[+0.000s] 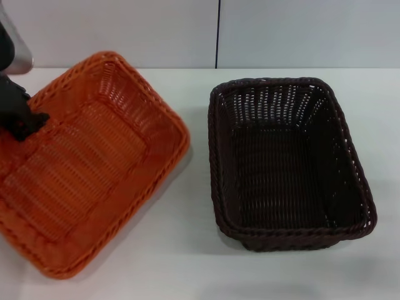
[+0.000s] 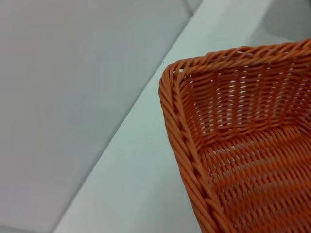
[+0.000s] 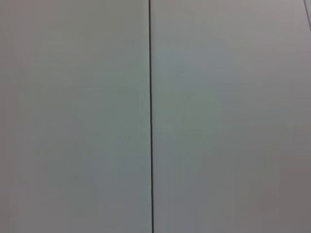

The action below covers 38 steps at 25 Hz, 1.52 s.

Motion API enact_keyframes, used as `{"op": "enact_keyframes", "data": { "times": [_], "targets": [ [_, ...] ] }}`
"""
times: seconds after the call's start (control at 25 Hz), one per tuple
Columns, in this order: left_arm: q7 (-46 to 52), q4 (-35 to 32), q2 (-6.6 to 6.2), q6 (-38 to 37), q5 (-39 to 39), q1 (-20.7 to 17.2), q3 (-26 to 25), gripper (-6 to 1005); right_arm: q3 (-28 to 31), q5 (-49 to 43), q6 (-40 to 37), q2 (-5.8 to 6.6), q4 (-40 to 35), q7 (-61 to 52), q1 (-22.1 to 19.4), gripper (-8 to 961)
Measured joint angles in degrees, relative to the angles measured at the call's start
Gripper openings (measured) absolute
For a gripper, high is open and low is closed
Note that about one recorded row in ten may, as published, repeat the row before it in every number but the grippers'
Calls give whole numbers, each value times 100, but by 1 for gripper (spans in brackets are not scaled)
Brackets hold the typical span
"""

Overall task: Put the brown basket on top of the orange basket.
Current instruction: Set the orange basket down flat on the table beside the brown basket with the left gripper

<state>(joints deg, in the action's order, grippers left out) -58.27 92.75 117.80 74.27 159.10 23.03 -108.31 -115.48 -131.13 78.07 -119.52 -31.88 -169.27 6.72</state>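
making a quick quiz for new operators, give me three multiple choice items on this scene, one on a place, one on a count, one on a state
1. Where does the rectangular dark brown woven basket sit relative to the rectangular bright orange woven basket?
A. stacked on top of it
B. beside it on the white table, toward the robot's right
C. underneath it

2. How many woven baskets are on the table?
A. one
B. two
C. three

3. What do the baskets hold?
A. nothing, both are empty
B. fruit in the orange one
C. a cloth in the brown one

Answers:
1 B, the head view shows bare table between the two baskets.
2 B, one orange and one brown are all that show.
3 A, only woven floor shows inside each.

The left pincer is over the orange basket's rim; the right one is out of view.
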Motion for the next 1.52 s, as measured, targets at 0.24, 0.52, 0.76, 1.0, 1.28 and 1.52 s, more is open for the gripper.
{"op": "enact_keyframes", "data": {
  "times": [0.24, 0.52, 0.76, 1.0, 1.28, 1.52],
  "targets": [
    [-1525, 531, -31, 625, -781, -161, -270, 245, -25, 0, 5, -1, -65, 0, 20, 711],
    [-2196, 653, -20, 1308, -1384, 46, -610, 196, -116, 0, 5, 11, -134, 0, 72, 711],
    [-2330, 425, -6, 1478, -1376, 322, -515, 169, -129, 0, 4, 11, -145, 0, 35, 711],
    [-2399, -278, -2, 1143, -1336, 739, -470, 167, -143, 0, 3, 7, -144, 0, 30, 711],
    [-2406, -1126, 11, 334, -1051, 1109, -287, 165, -195, -11, -2, 21, -123, 0, 44, 710],
    [-2264, -1329, 29, 16, -986, 1154, -59, 166, -194, -10, -2, 26, -120, 0, 27, 710]
  ]
}}
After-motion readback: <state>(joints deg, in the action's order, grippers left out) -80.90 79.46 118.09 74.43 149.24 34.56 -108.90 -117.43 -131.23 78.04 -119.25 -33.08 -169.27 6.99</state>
